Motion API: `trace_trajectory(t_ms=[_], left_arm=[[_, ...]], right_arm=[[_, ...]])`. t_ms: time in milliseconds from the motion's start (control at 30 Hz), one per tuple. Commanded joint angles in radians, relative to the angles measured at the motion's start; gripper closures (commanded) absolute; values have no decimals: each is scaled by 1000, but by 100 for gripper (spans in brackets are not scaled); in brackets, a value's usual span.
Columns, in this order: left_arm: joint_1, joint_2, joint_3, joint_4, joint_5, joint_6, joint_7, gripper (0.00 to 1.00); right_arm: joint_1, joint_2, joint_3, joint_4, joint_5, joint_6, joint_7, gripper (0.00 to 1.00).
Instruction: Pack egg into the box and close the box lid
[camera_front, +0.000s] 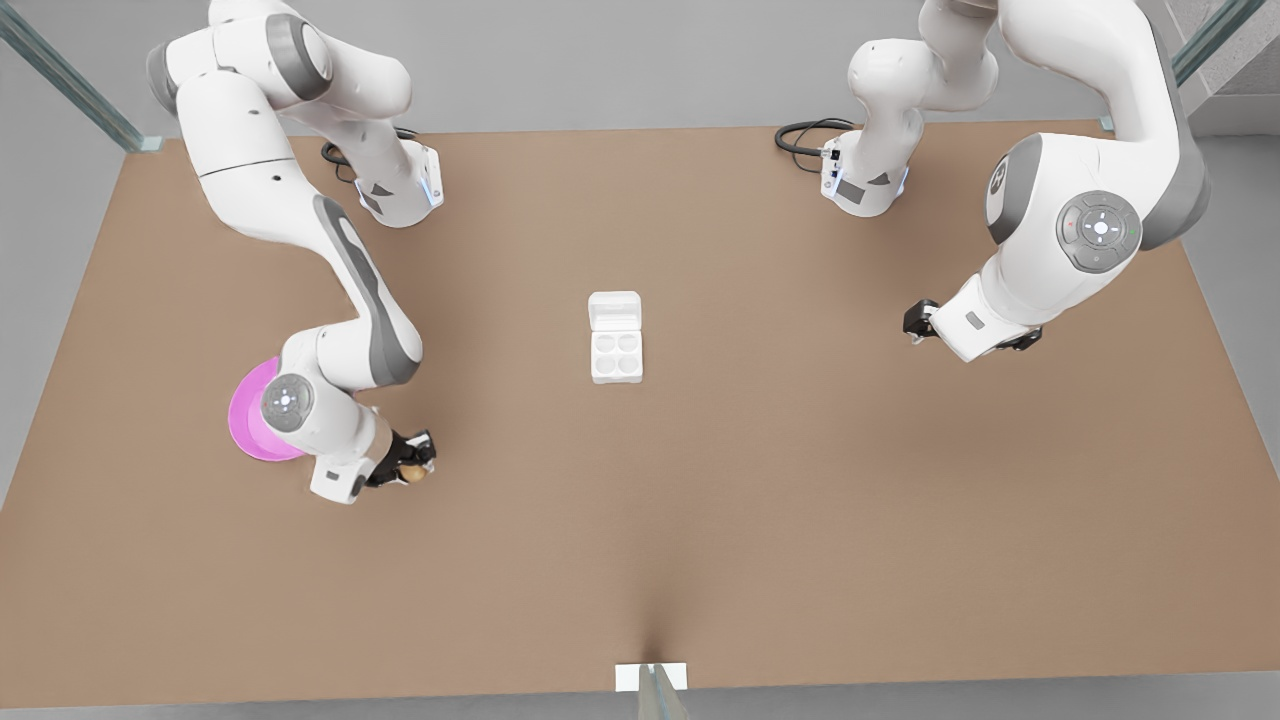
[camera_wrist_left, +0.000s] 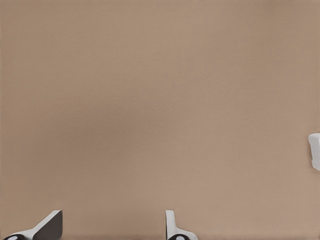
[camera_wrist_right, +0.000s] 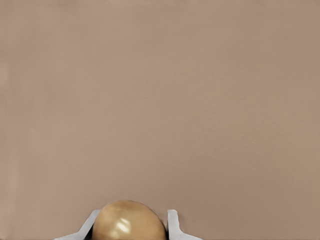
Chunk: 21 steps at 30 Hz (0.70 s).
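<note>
In the right wrist view a tan egg (camera_wrist_right: 129, 222) sits between the two pale fingers of my right gripper (camera_wrist_right: 132, 220), which is shut on it. That gripper (camera_front: 415, 462) hangs at the front view's left, holding the egg (camera_front: 413, 473) just above the table beside the pink dish. The white box (camera_front: 616, 355) rests at the table's middle with four bare cups. Its box lid (camera_front: 614, 311) lies open on the far side. My left gripper (camera_front: 915, 322) waits at the front view's right, open (camera_wrist_left: 112, 216) with nothing in it. An edge of the box (camera_wrist_left: 315, 150) shows in the left wrist view.
A round pink dish (camera_front: 250, 415) lies partly under the right arm's wrist. Both arm bases (camera_front: 400, 190) (camera_front: 865, 180) stand at the far edge of the brown table (camera_front: 800, 480). A small white bracket (camera_front: 650, 677) sits at the near edge.
</note>
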<state>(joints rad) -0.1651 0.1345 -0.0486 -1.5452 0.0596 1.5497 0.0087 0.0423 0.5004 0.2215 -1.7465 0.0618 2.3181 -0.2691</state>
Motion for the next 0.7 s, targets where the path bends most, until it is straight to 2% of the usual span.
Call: trace_trajectory(t_ms=[0, 200, 267, 467, 667], left_arm=[[-1, -1, 1, 0, 0, -2, -1, 0], [1, 1, 0, 0, 0, 0, -1, 0], [-1, 1, 0, 0, 0, 0, -1, 0], [-1, 1, 1, 0, 0, 0, -1, 0], [1, 7, 1, 0, 0, 0, 1, 0]], right_arm=[[79, 24, 1, 64, 15, -69, 478, 60], [310, 20, 5, 76, 213, -117, 939, 60], [346, 17, 27, 79, 289, -117, 1090, 60], [380, 15, 113, 71, 337, -80, 1614, 60], [384, -17, 127, -28, 322, -80, 1607, 59]])
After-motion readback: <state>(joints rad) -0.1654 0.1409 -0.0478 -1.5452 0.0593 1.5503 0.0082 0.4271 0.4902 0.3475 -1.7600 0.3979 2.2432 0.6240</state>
